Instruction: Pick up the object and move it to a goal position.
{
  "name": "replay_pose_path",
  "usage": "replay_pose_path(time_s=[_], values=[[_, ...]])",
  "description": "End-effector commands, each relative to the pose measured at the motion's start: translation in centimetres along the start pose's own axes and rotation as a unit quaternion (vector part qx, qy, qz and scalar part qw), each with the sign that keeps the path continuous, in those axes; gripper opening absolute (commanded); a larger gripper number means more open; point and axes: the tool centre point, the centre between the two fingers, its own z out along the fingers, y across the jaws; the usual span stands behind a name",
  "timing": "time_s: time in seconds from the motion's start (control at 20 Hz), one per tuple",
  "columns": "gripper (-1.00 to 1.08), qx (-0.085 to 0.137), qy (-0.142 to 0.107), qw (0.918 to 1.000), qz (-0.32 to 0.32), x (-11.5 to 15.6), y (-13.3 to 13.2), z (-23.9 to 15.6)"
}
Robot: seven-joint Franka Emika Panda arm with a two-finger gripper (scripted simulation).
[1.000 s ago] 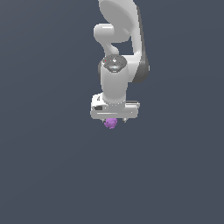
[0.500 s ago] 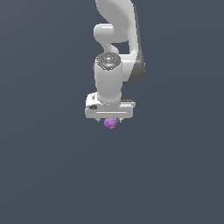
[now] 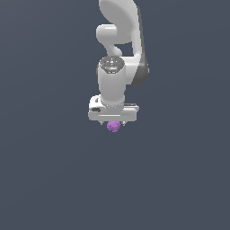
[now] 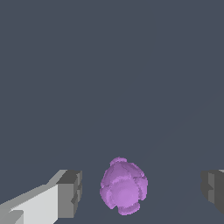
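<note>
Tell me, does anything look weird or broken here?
Nothing stands out. The purple lump looks whole and sits between the open gripper's fingers, touching neither. Nothing is spilled or tipped.

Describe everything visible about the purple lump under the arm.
The purple lump is small, roughly round and bumpy, its surface split into rounded lobes with a matte, plastic-like look. It sits between the open fingers of the end effector, with a clear gap on each side, so nothing grips it. In the exterior view it peeks out just beneath the white end effector, much narrower than it.
</note>
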Motion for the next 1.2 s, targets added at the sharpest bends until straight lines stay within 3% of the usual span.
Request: replay_pose_path(time_s=[0.0, 0.35, 0.75, 1.15], values=[[1.0, 0.001, -0.001, 0.9999, 0.017, -0.4, -0.1, 0.5], [1.0, 0.002, -0.004, 0.9959, 0.09, -2.4, -0.2, 2.6], [1.0, 0.002, -0.007, 0.9819, 0.189, -5.4, -0.2, 5.2], [1.0, 0.0, -0.009, 0.9701, 0.243, -7.0, -0.1, 6.5]])
